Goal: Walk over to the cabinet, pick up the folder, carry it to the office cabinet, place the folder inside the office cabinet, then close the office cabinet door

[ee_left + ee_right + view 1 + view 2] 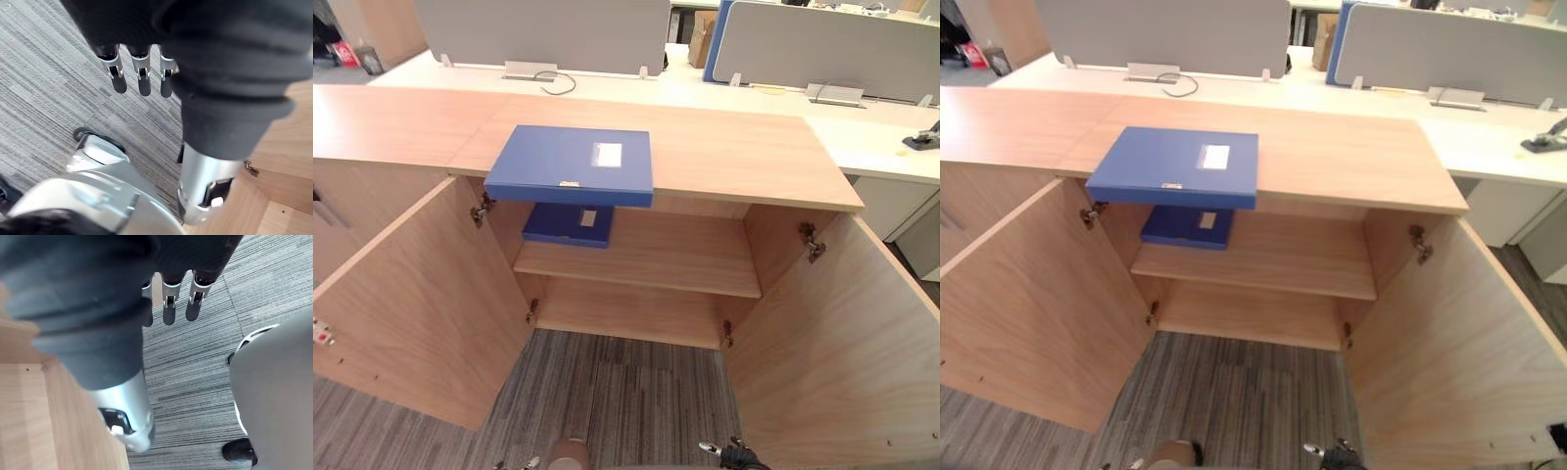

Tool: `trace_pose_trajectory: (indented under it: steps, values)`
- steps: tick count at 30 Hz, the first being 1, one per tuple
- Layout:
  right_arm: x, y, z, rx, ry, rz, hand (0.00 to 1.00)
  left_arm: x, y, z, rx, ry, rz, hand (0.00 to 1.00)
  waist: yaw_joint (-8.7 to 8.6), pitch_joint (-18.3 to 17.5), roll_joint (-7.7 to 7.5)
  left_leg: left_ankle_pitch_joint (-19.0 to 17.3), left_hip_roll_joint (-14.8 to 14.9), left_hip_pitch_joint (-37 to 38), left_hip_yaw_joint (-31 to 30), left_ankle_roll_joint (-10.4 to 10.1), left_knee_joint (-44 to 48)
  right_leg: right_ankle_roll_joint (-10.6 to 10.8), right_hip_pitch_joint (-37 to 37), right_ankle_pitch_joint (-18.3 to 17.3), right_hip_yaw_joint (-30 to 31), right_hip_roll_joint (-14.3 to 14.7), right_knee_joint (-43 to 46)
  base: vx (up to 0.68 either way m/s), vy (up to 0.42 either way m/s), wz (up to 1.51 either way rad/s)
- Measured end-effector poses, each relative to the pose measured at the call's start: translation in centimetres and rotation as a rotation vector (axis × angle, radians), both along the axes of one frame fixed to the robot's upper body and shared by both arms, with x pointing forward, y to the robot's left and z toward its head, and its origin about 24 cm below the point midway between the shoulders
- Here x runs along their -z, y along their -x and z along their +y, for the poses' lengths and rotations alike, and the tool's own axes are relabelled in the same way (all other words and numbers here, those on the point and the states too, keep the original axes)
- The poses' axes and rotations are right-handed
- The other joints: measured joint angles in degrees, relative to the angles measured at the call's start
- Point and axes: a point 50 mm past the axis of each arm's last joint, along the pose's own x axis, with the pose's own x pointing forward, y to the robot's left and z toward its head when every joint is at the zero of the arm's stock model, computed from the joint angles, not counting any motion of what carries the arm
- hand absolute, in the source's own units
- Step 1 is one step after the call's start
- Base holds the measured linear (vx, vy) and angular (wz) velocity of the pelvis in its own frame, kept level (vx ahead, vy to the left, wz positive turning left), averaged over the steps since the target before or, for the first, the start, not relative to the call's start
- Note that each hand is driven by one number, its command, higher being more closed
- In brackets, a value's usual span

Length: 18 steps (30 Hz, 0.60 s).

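Carpet [626, 392], open cabinet [734, 147], folder [570, 162] atop, perhaps second folder [566, 225] inside, desks [685, 93] beyond

The cabinet [421, 294] is pale wood-grain board, matt and smooth, with small metal hinges [811, 242]. The blue folder [558, 162] looks like smooth plastic, its label [606, 155] white paper. The floor [607, 392] is rough grey striped carpet. The left robot hand [143, 78] and right robot hand [169, 308] show silver metallic fingers under dark ribbed matt covers.
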Motion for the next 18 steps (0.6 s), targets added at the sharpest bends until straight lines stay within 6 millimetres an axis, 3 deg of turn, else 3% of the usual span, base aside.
trace_pose_trajectory:
  steps: [5, 7, 13, 18]
  values:
    - [-0.2, -1.2, 0.9, -0.013, -0.019, -0.028, 0.0, 0.2, 0.5, -0.3, -0.073, 0.033, 0.003, 0.0, 0.61, 0.4, 0.06, -0.2, -1.6, 2.1, 0.0, 0.6, -1.1, 1.8, 2.8, 1.4, 1.7, -1.0, -2.8, 0.09, 0.08, 0.03]
    - [0.0, -0.8, 0.8, -0.015, -0.019, -0.014, 0.0, 0.4, 1.5, -0.3, -0.098, 0.039, 0.029, 0.0, 0.28, -0.1, 0.1, 1.0, -1.4, 3.8, 0.1, 0.4, -4.3, 2.5, 2.7, 1.9, 2.6, -1.0, -2.9, -0.01, -0.023, -0.17]
    - [0.2, 1.0, -0.8, 0.001, 0.013, 0.036, 0.0, 0.5, 1.9, -0.6, -0.106, 0.05, 0.039, 0.0, -0.56, -1.1, 0.57, 6.3, -2.7, 5.9, 0.1, 0.3, -13.9, 2.6, 0.2, 2.5, 3.6, -1.4, -3.8, -0.06, -0.026, -0.06]
    - [0.2, 1.2, -0.9, -0.004, 0.009, 0.042, 0.0, 0.6, 2.4, -0.8, -0.15, 0.075, 0.038, 0.0, -0.46, -1.9, 0.62, 6.5, -4.3, 8.6, 1.5, 1.2, -16.5, 3.4, 0.2, 2.5, 5.3, -3.3, -2.3, -0.02, 0.088, -0.19]
